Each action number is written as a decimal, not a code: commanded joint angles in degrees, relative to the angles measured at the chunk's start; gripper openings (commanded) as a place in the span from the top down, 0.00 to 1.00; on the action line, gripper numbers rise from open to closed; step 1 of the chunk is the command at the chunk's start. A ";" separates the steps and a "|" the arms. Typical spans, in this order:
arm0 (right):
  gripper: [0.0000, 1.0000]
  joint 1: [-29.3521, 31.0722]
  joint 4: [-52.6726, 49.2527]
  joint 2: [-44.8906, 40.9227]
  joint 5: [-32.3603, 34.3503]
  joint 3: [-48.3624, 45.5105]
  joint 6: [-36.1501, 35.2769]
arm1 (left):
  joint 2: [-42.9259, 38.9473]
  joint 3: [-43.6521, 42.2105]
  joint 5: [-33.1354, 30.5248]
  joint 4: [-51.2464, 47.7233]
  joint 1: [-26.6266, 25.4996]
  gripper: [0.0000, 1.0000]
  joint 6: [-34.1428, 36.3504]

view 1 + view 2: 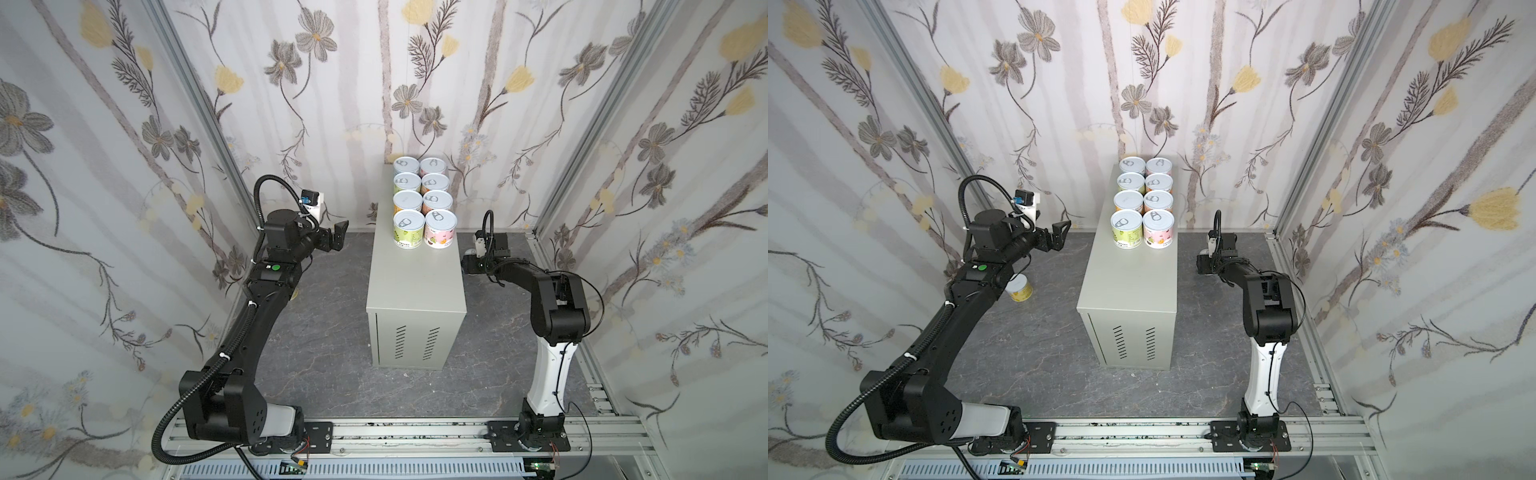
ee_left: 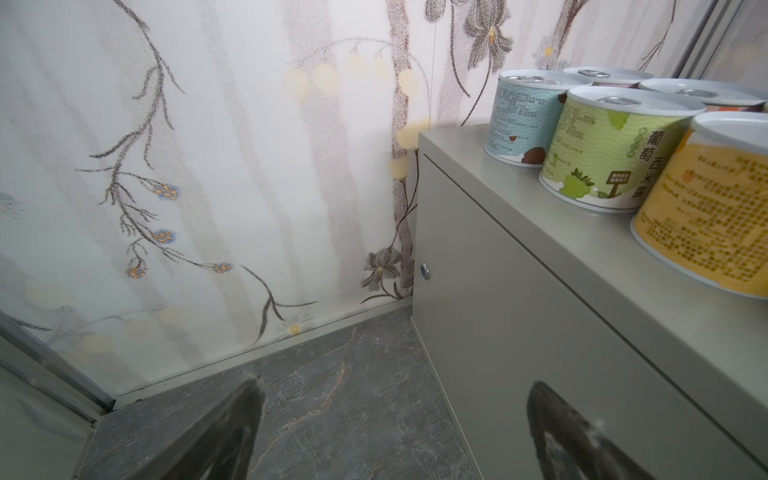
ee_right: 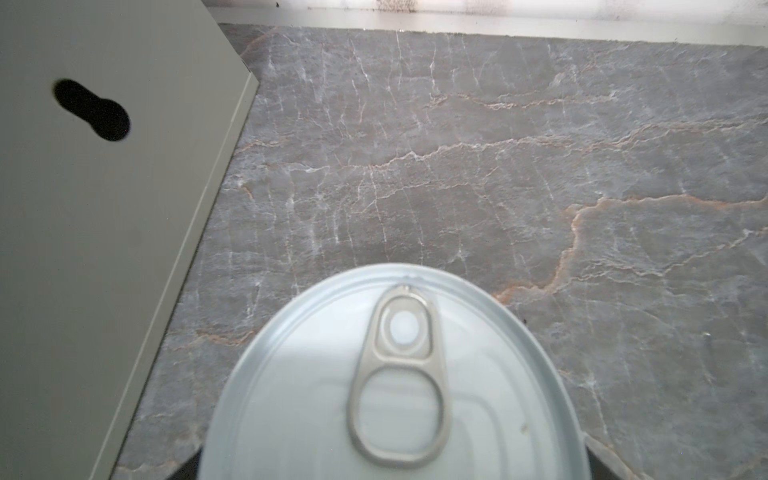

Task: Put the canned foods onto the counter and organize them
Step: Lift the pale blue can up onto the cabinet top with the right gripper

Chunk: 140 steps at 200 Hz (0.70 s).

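Pale grey-beige metal forms the tall cabinet (image 1: 415, 332) in the middle of the dark marbled floor (image 1: 324, 324). Its near face carries two columns of vent slits (image 1: 415, 343). Its flat top is the tabletop (image 1: 411, 274), seen in both top views (image 1: 1129, 278).

Eight cans (image 1: 436, 202) stand upright on the far half of it, in two columns of four that touch or nearly touch. The far pair is close to the flowered wall (image 1: 291, 104). The left wrist view shows the left column from the side: a pale blue can (image 2: 523, 120) farthest, then a green can (image 2: 602, 153), then an orange can (image 2: 706, 208).

The left end effector (image 1: 334, 237) hangs open in the air, left of the tabletop and about level with it, with nothing between its fingers (image 2: 224, 436). The cabinet's left side, with a small round lock (image 2: 424, 272), rises in front of it.

In a top view a yellow can (image 1: 1020, 289) stands on the floor to the left of the cabinet, half hidden under the left arm.

The right arm reaches down to the floor on the far right of the cabinet. In both top views the arm covers whatever is below it. In the right wrist view a ninth can (image 3: 395, 374) stands upright between the fingers of the right end effector (image 3: 395, 463), pull-tab lid upward. Only dark slivers of the fingers (image 3: 602, 457) show at its sides. Whether they press on it I cannot tell.

A strip of floor separates this can from the cabinet's right side, which bears a keyhole-shaped slot (image 3: 91, 110).
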 commanded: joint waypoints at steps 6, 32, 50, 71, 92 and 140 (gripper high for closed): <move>0.51 0.02 0.51 -3.67 -0.13 -0.93 0.03 | -0.71 0.55 0.25 -0.15 0.08 0.00 1.76; 0.52 0.03 -2.44 -8.34 0.74 -1.83 -0.55 | -1.83 0.39 0.18 0.32 0.08 0.00 2.28; 0.53 0.02 -5.97 -12.48 1.45 -1.89 -1.33 | -2.86 -0.44 0.10 0.97 0.05 0.00 2.47; 0.53 0.18 -10.55 -18.65 1.39 -2.21 -1.55 | -4.03 -1.27 -0.05 1.50 0.21 0.00 2.64; 0.53 0.88 -15.75 -25.18 1.29 -2.01 -1.81 | -4.58 -1.91 -0.09 2.21 0.61 0.00 2.93; 0.53 2.64 -28.90 -38.44 -1.61 2.71 -1.29 | -4.56 -1.23 1.75 2.82 0.79 0.00 3.11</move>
